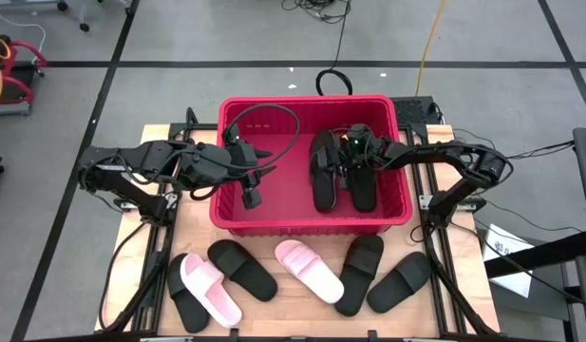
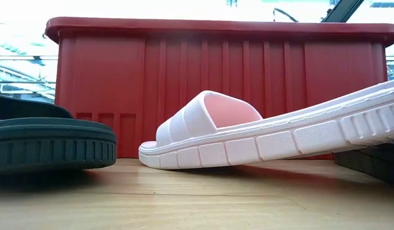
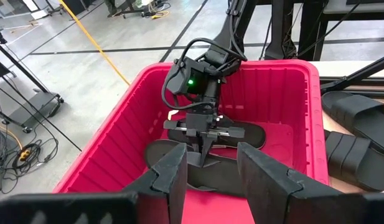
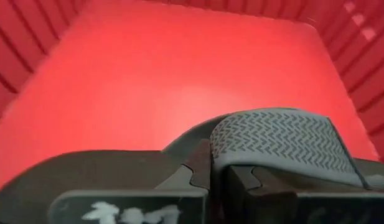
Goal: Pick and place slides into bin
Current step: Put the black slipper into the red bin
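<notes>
The red bin [image 1: 236, 211] stands mid-table and holds two black slides [image 1: 323, 171] [image 1: 362, 179] side by side in its right half. My right gripper [image 1: 349, 154] is inside the bin over these slides, shut on the strap of one [image 4: 272, 140]. My left gripper [image 1: 251, 182] hangs open and empty over the bin's left half; its fingers [image 3: 173, 180] show in the left wrist view. Two pink slides [image 1: 209, 288] [image 1: 309, 271] and several black ones [image 1: 243, 269] [image 1: 359, 274] [image 1: 399, 282] lie on the table in front of the bin. My right gripper pinches the edge of the black slide's strap [image 4: 224, 152] between its two fingers. The fingers [image 3: 201, 149] come in at a slant from the right. The slide lies about level, sole down, low in the bin; whether it rests on the floor I cannot tell.
The left pink slide lies partly on a black slide [image 1: 185, 296] at the table's near left. In the low view a pink slide [image 2: 209, 128] and a black sole [image 2: 50, 144] lie close before the bin's wall [image 2: 222, 89]. Cables run behind the table.
</notes>
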`<state>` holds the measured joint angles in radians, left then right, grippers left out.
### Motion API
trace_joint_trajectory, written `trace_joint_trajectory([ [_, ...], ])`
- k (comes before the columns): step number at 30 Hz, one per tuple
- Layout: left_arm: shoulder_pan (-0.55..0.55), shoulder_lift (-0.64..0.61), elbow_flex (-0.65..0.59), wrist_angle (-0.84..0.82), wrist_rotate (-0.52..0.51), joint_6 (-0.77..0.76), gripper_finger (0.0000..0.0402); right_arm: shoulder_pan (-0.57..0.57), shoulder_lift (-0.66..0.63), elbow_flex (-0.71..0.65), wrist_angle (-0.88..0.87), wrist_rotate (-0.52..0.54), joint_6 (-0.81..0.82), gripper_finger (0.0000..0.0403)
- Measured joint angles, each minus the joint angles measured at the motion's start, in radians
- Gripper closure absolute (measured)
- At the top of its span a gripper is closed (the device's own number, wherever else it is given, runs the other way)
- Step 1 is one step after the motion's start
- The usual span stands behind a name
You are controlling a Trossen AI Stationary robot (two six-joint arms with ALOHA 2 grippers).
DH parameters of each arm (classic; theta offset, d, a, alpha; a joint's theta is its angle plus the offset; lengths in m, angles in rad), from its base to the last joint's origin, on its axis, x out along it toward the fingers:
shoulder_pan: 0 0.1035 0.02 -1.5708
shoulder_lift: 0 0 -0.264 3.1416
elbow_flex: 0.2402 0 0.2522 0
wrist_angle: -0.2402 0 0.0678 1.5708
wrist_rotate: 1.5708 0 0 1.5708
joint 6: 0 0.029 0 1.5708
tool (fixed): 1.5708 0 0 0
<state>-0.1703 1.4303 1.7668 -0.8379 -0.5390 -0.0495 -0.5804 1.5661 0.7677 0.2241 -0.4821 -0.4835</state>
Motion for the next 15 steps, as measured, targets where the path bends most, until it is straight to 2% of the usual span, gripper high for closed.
trace_joint_trajectory([
  [5, 0.0, 0.0, 0.0, 0.0, 0.004, 0.0, 0.0261, 0.0, 0.0, 0.0, 0.0, 0.091, 0.0, 0.0383],
  [15, 0.0, 0.0, 0.0, -0.004, 0.024, 0.001, 0.0261, 0.0, 0.0, 0.0, 0.003, 0.093, -0.003, 0.0366],
])
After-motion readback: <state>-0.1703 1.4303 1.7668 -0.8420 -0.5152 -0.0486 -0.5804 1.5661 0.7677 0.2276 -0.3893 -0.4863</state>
